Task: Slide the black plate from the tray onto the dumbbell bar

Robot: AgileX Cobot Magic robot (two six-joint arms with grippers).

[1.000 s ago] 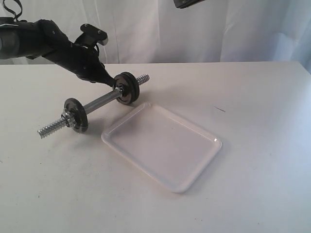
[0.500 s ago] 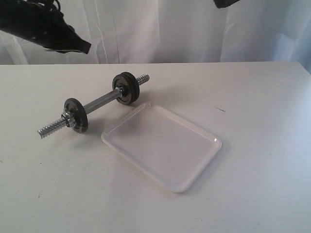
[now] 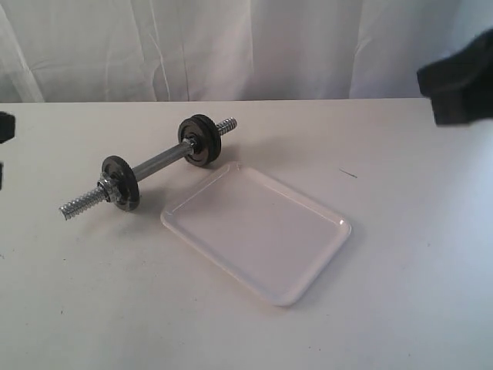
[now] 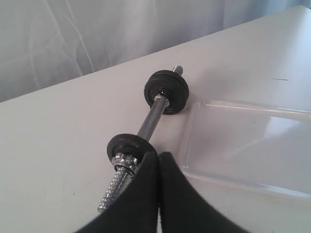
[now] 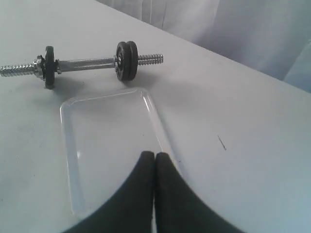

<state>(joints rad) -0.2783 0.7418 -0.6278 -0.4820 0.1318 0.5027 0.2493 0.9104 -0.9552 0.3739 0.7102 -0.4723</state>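
White tabletop (image 3: pixel 400 293), left claw (image 4: pixel 159 158) closed empty facing dumbbell bar (image 4: pixel 151 119), right claw (image 5: pixel 154 158) closed empty facing tray (image 5: pixel 112 136)

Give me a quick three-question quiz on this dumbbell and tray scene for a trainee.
1. True or false: a plate lies in the tray.
2. The dumbbell bar lies: A) in the tray, B) on the table beside the tray, C) in a gripper.
3. Fill in: the left gripper and the right gripper are both ____.
Key: 1 false; 2 B; 3 shut.
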